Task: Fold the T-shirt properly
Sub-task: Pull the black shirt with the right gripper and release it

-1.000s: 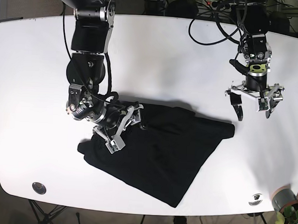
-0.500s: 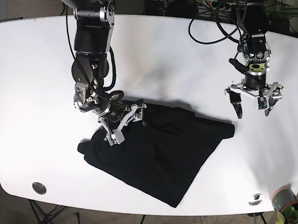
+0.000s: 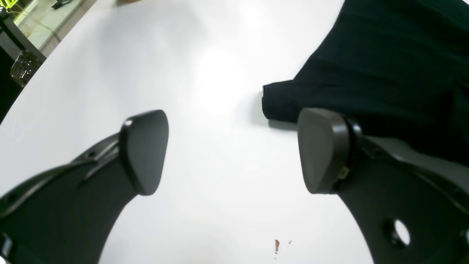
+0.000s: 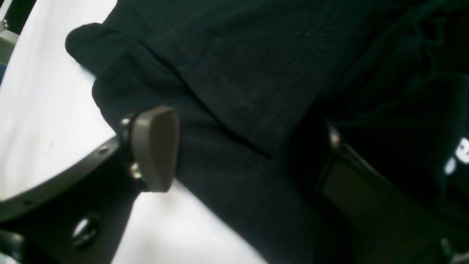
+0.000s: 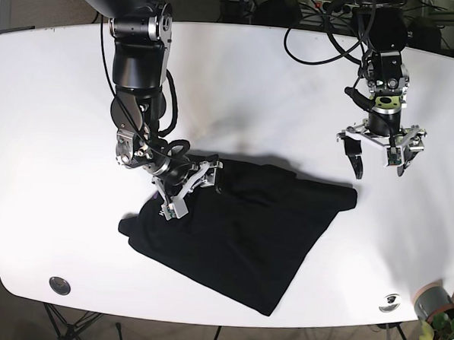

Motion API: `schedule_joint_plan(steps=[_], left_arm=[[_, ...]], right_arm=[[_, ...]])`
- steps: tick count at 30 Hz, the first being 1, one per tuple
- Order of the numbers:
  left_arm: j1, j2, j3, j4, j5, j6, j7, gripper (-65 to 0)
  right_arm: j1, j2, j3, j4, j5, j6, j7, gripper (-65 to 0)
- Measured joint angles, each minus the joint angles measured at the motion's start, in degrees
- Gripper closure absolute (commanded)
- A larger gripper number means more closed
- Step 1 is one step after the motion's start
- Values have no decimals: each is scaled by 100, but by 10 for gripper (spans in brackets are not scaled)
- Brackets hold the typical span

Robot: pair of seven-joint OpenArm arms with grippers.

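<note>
The black T-shirt (image 5: 243,228) lies crumpled on the white table (image 5: 246,95). My right gripper (image 5: 190,189) is open at the shirt's upper left edge. In the right wrist view (image 4: 238,150) its jaws stand wide apart, with a fold of the shirt (image 4: 256,73) between one pale fingertip (image 4: 155,146) and the other, which is dark against the cloth. My left gripper (image 5: 378,157) is open and empty above the bare table, just up and right of the shirt's right corner. The left wrist view shows the left gripper (image 3: 232,150) with that corner (image 3: 366,73) at upper right.
Two grey discs (image 5: 59,285) (image 5: 390,302) sit near the table's front edge. A potted plant (image 5: 437,310) stands past the front right corner. Cables (image 5: 325,46) hang at the back. A small brown speck (image 3: 277,245) marks the table under my left gripper.
My right gripper has lowered toward the shirt and begun to close. My left gripper has drifted slightly left and turned. The shirt has hardly moved.
</note>
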State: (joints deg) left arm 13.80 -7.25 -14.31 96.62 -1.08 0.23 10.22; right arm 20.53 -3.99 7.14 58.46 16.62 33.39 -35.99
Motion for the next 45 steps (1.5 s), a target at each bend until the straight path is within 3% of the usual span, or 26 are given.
schedule_joint_plan(steps=[6, 8, 16, 24, 33, 45], left_arm=[[2, -9, -4, 0, 0, 17, 4, -522], [0, -9, -4, 0, 0, 17, 4, -522], [0, -66, 11, 0, -2, 13, 11, -522], [-13, -203, 92, -83, 0, 20, -17, -522], [-13, -201, 98, 42, -2, 20, 2, -522], [-125, -188, 120, 72, -2, 0, 11, -522]], right_arm=[[98, -2, 0, -57, 7, -35, 0, -79], [114, 0, 0, -59, 13, -33, -2, -27], [168, -114, 17, 94, -7, -37, -17, -19], [-81, -125, 22, 1650, -17, -13, -605, -19], [133, 326, 33, 3187, 4, 42, -1252, -19], [1257, 999, 13, 3856, 33, 114, -1773, -19]])
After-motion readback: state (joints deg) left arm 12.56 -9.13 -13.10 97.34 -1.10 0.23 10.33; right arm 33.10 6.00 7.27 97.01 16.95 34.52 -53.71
